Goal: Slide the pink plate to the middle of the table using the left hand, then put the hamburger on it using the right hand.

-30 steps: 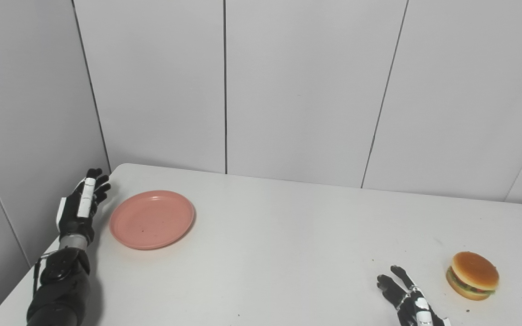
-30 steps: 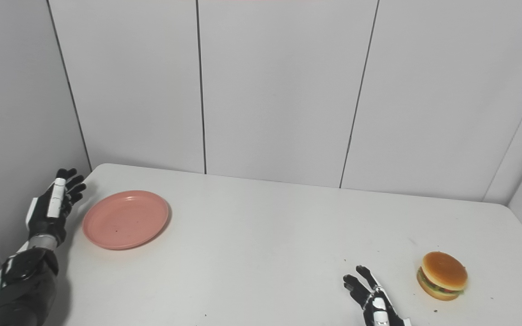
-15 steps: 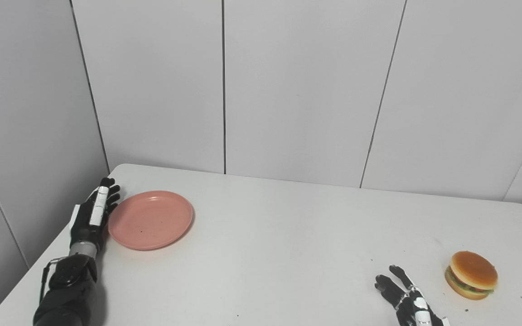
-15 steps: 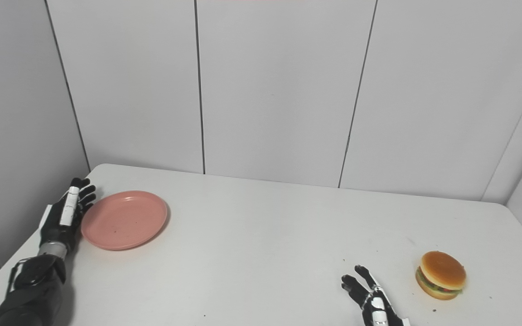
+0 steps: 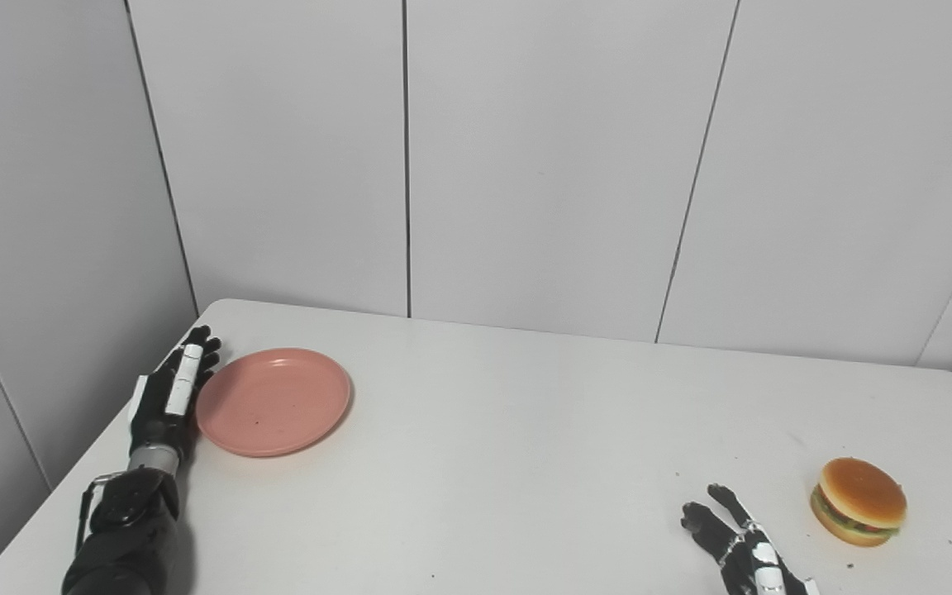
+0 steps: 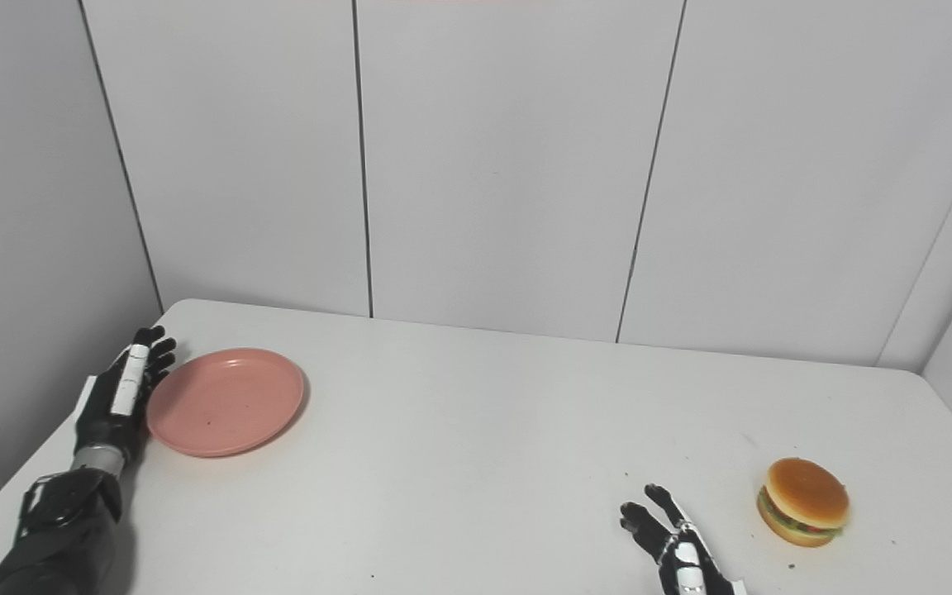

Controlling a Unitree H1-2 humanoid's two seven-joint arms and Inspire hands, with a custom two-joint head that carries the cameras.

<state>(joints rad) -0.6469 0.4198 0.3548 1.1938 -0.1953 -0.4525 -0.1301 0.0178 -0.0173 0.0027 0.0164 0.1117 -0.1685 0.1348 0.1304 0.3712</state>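
L hand (image 5: pixel 168 398) & R hand (image 5: pixel 740 547) both flat, fingers extended.

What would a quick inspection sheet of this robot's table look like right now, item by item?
Surface: white table, a few small dark specks near the hamburger.
Job's things: pink plate at the far left, nothing on it; hamburger at the right, upright on the table.
Clutter: nothing seen.
Hands: left hand open, held edge-on beside the plate's left rim, contact cannot be told; right hand open, left of the hamburger and apart from it.
Cables: a thin cable at the left wrist.
Surroundings: plain grey wall panels behind and to both sides.
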